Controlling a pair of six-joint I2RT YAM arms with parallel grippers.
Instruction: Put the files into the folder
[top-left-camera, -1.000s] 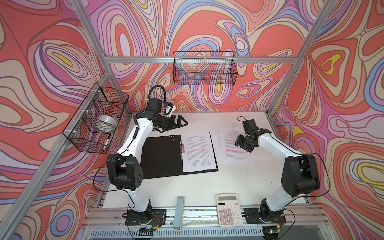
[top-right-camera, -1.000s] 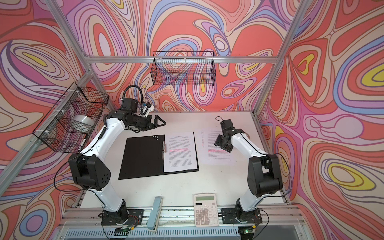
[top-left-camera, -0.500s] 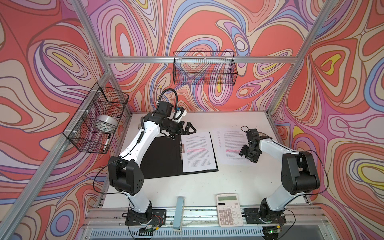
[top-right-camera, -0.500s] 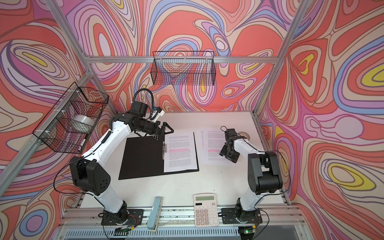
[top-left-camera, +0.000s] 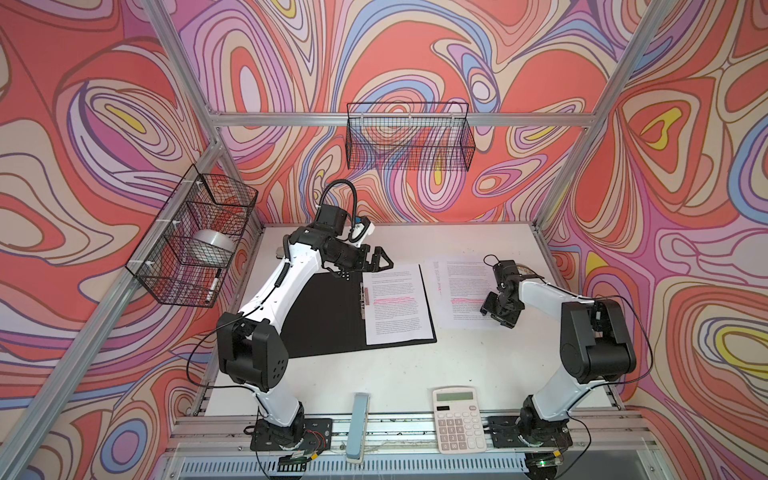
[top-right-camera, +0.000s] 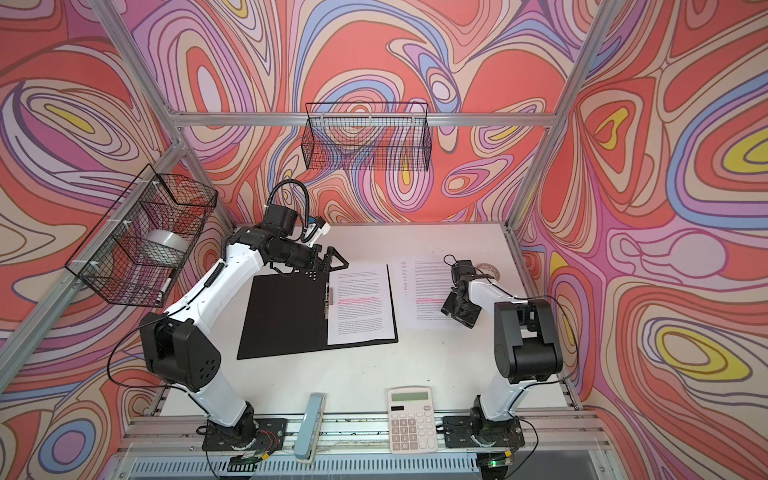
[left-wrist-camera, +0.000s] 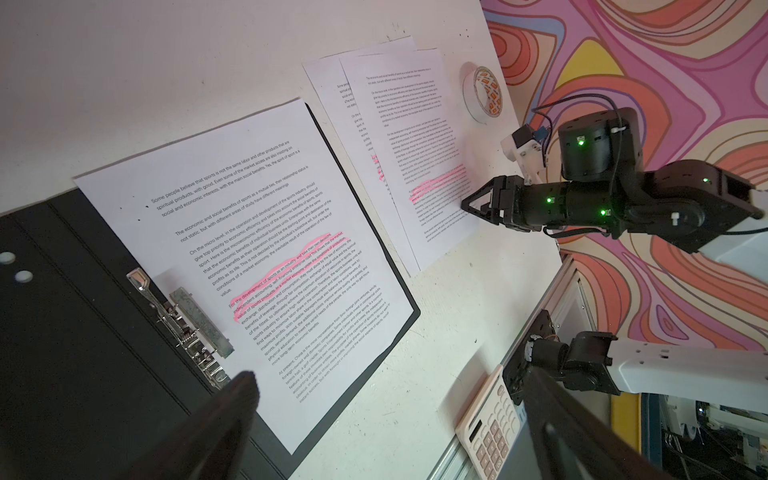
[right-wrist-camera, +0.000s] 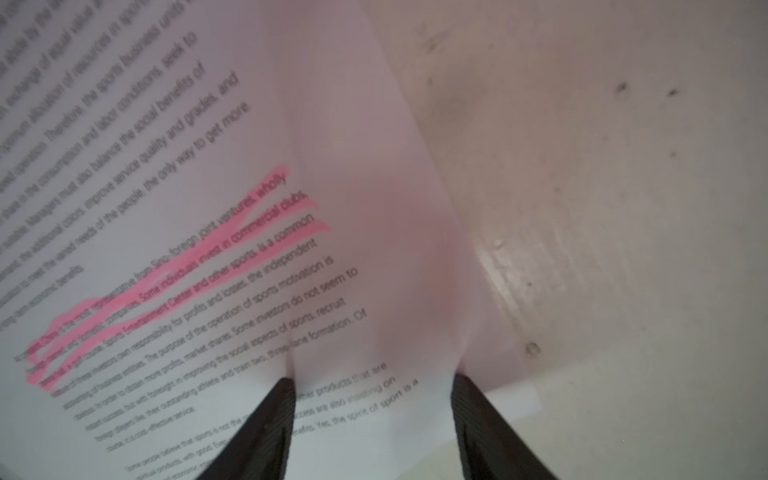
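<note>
As we read across the table (top-left-camera: 415, 374) from its left, we enter first the left gripper (top-left-camera: 379, 262): jaws spread wide, holding nothing, hanging over the far edge of the folder (top-left-camera: 328, 316).

Folder: lying open and flat, left of centre. Both halves are black inside, with a metal clip (left-wrist-camera: 187, 328) along the spine. Its outside we cannot see.

Sheet (top-left-camera: 397, 307): white, dense black print, pink highlighting mid-page. It lies square on the folder's right half, inner edge at the clip.

Files (top-left-camera: 461, 291): two like pages, white with black print and pink marks. They lie on the bare table just right of the folder, overlapped and slightly offset.

Right gripper (top-left-camera: 495, 312): down at the files' right edge, jaws apart, tips on the topmost page. In the wrist view that page bows up between the tips; nothing is pinched.

Tape (left-wrist-camera: 484, 93): a roll just beside the files' right edge.
</note>
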